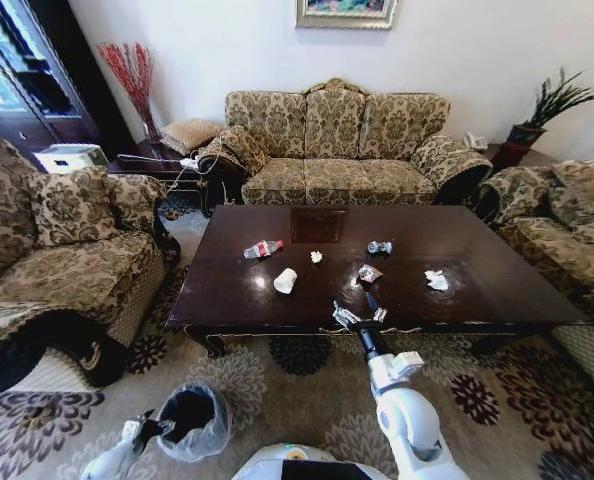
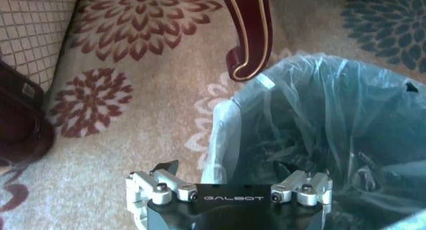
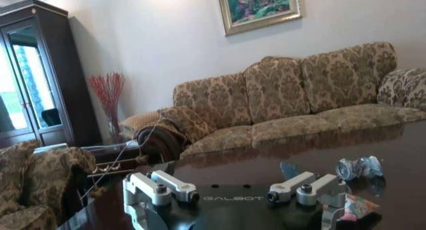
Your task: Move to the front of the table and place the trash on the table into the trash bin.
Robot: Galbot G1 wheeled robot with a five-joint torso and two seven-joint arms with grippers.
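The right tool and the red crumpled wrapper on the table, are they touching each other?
Cannot tell. In the right wrist view the wrapper lies right beside one finger of the open right tool, and in the head view they sit close, but no clear gap or contact shows.

Sofa (image 1: pixel 335 148): three seats, floral pattern, against the far wall.
Armchair (image 1: pixel 62 255): same fabric, on the left.
Second armchair (image 1: pixel 567 230): same fabric, on the right.
Painting (image 3: pixel 260 9): gold frame, on the wall above the sofa.
Red twigs (image 1: pixel 130 75): in a vase in the far left corner.
Potted plant (image 1: pixel 547 105): on a side table, far right.
Cabinet (image 3: pixel 30 73): dark wood, glass doors.
Carpet (image 2: pixel 126 90): beige with flower medallions.
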